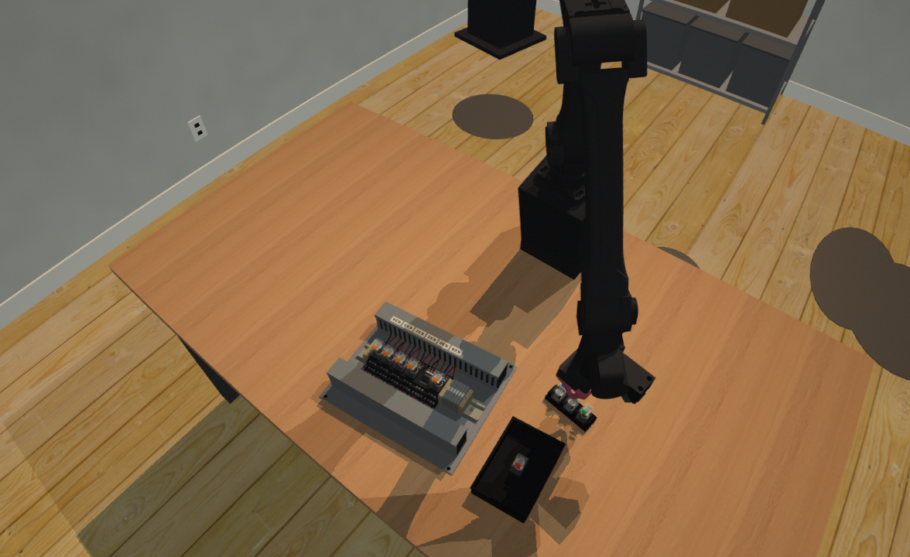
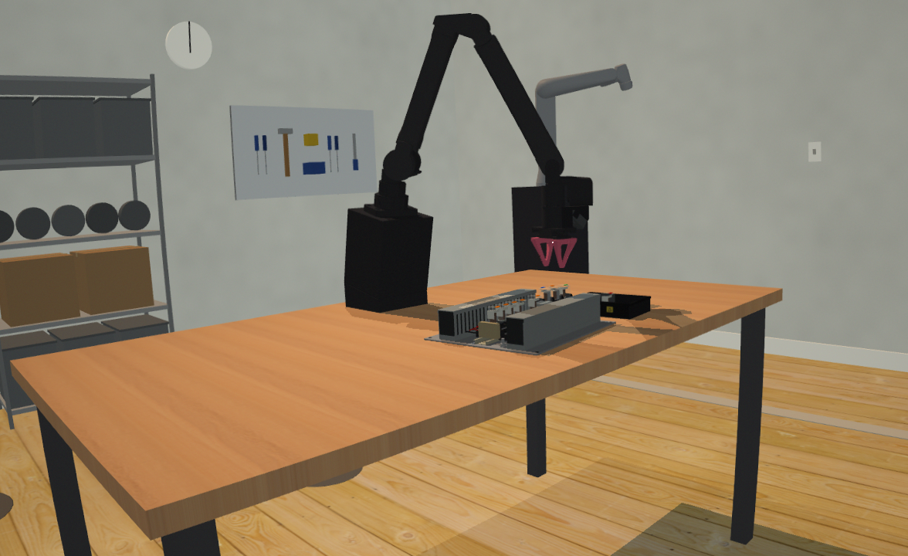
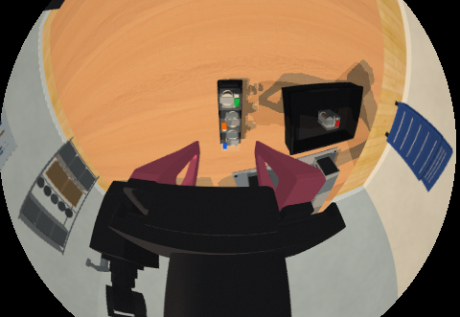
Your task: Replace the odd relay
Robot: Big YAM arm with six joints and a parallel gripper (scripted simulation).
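Note:
My gripper is open and empty, above the table near the blue-button end of the spare rack; its pink fingertips show beside the arm in the top view. The rack holds the green-button relay, the orange-button relay and the blue-button relay. In the wrist view, green is on the right side, orange and blue on the left. The red-button relay lies in the black tray. Several orange-button relays stand in the panel row, with an empty socket before the last one.
The grey panel has raised wire ducts on both sides of the relay row. Terminal blocks stand at the row's end nearer the tray. The tray stands between the panel and the table's right part, close to the rack.

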